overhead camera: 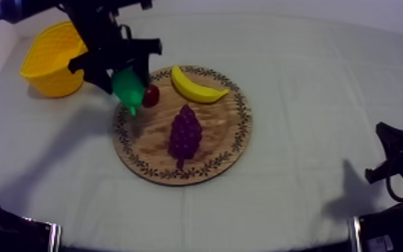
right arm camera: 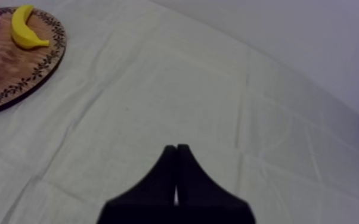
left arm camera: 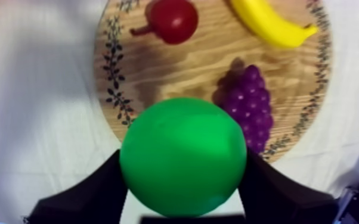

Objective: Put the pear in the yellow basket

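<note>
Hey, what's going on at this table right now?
The left gripper is shut on the pear and holds it over the edge of the board, apparently lifted clear. The basket stands nearby, with no pear in it yet. The banana, grapes and small red fruit lie on the board. The right gripper is shut on nothing, over the cloth.

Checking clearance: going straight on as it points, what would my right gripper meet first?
Probably nothing, as far as shown: the shut right gripper points across bare grey-white cloth; the round wooden board with patterned rim lies well aside.
</note>
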Controlling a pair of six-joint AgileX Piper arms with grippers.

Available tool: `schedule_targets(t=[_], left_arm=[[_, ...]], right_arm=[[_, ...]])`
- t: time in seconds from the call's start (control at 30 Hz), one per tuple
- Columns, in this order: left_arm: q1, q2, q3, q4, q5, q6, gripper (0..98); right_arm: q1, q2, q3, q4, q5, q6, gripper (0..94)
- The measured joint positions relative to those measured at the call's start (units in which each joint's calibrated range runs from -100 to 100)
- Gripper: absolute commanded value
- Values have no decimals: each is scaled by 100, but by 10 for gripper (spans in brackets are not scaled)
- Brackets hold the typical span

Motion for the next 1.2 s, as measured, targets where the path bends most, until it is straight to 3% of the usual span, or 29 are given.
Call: schedule_targets(t=[0.67, 1.2], left_arm=[[-228, -572, -554, 0, 71, -210, 550], [-1063, -572, -723, -241, 66, -656, 556]], right_arm=[[0, 0, 0, 0, 0, 0, 2], [-5, 0, 0, 0, 0, 0, 2]])
